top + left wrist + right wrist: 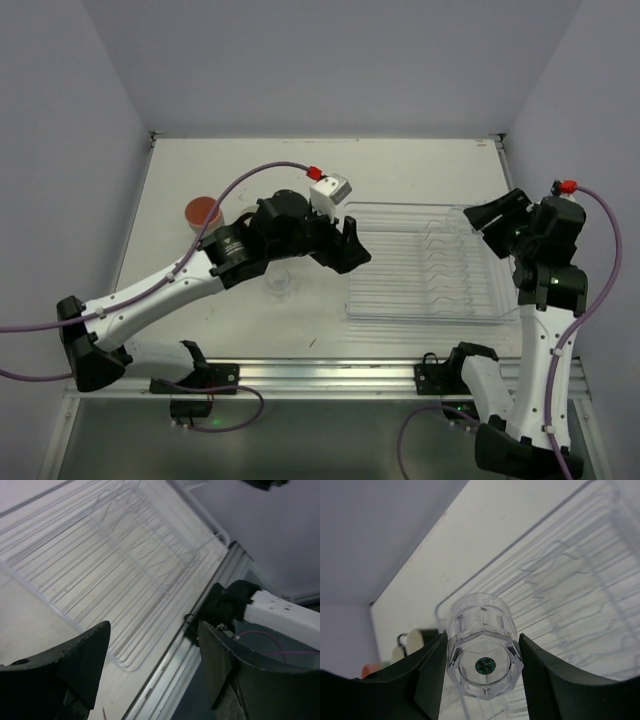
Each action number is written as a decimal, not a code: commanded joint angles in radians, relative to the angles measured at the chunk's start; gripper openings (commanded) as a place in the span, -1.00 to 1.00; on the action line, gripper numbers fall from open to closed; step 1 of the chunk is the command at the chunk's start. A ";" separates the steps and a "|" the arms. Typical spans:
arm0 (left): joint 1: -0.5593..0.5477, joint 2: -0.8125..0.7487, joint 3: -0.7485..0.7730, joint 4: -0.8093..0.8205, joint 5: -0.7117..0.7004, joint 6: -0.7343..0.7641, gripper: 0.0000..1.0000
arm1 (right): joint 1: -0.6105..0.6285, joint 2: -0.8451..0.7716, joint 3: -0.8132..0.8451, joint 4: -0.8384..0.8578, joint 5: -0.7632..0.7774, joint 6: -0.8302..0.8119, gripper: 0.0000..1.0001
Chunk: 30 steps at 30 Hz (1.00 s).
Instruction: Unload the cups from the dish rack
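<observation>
The dish rack (pixel 400 290) is a see-through ribbed tray at the table's right; it also shows in the left wrist view (pixel 100 555) and the right wrist view (pixel 580 595). My right gripper (pixel 478 220) is shut on a clear faceted glass (pixel 484 652), its base toward the wrist camera, at the rack's far edge (pixel 462 214). My left gripper (pixel 352 246) is open and empty at the rack's left edge; between its fingers (pixel 154 630) I see the rack's near corner. No other cup shows in the rack.
A reddish-pink tumbler (pixel 203 211) stands at the table's far left. A second clear glass (pixel 280 283) stands on the table beside the left forearm. The right arm's base (pixel 227 607) sits at the table's metal front rail.
</observation>
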 commanded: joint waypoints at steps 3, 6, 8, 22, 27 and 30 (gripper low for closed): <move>0.001 -0.143 -0.150 0.422 0.334 0.007 0.52 | 0.005 -0.026 -0.129 0.284 -0.748 0.048 -1.00; 0.001 -0.176 -0.191 0.523 0.382 -0.004 0.54 | 0.013 -0.049 -0.202 0.416 -0.906 0.150 -1.00; 0.001 -0.185 -0.224 0.569 0.399 -0.013 0.56 | 0.016 -0.082 -0.228 0.477 -0.931 0.199 -1.00; -0.001 -0.140 -0.248 0.716 0.468 -0.065 0.56 | 0.222 -0.099 -0.230 0.649 -0.919 0.389 -1.00; -0.001 -0.139 -0.239 0.730 0.465 -0.067 0.56 | 0.301 -0.092 -0.248 0.707 -0.896 0.427 -1.00; -0.001 -0.133 -0.233 0.747 0.463 -0.070 0.56 | 0.334 -0.088 -0.257 0.732 -0.879 0.443 -1.00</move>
